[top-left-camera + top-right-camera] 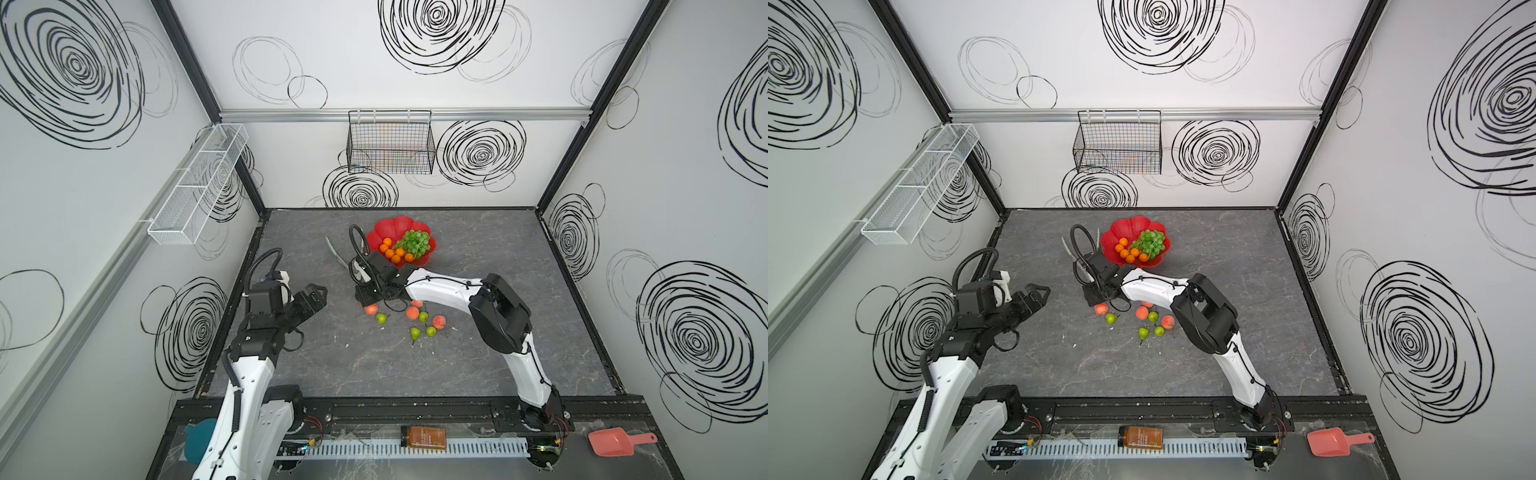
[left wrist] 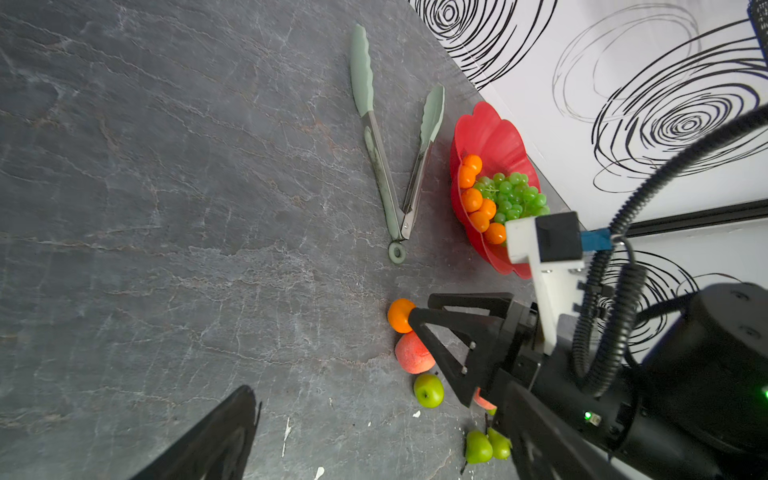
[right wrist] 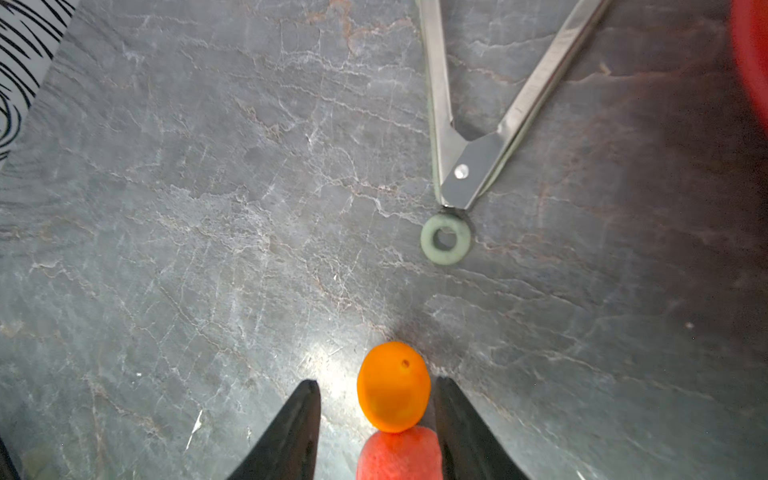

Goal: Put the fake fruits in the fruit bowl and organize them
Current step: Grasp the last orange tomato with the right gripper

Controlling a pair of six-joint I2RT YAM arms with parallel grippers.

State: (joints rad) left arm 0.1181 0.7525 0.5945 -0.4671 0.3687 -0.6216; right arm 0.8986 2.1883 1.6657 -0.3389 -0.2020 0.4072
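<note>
Right wrist view has the right claw point(image 3: 378, 384) low over the grey table point(image 3: 208, 208), its two black fingers parted on either side of a loose tangerine point(image 3: 393, 386). One finger sits against or just beside the fruit. A strip of table shows between the fruit and the other finger, so the claw is released and not clenched on it. A peach point(image 3: 399, 453) touches the tangerine on the side deeper between the fingers. Green-tipped tongs point(image 3: 469, 158) lie spread just beyond the tangerine.

Both top views hide this tangerine under the right wrist. It lies just near of the fruit bowl point(image 1: 399, 226), at the left end of the loose fruit. Inside the bowl, more tangerines point(image 1: 395, 251) fill the left and near side, and the grapes point(image 1: 413, 243) the right.

Near and right of the claw, three peaches point(image 1: 412, 313) and four pears point(image 1: 415, 333) are scattered close together on the table.

At the table's left edge the left claw point(image 1: 316, 291) hangs above the surface, well apart from the fruit, fingers parted and holding nothing.
</note>
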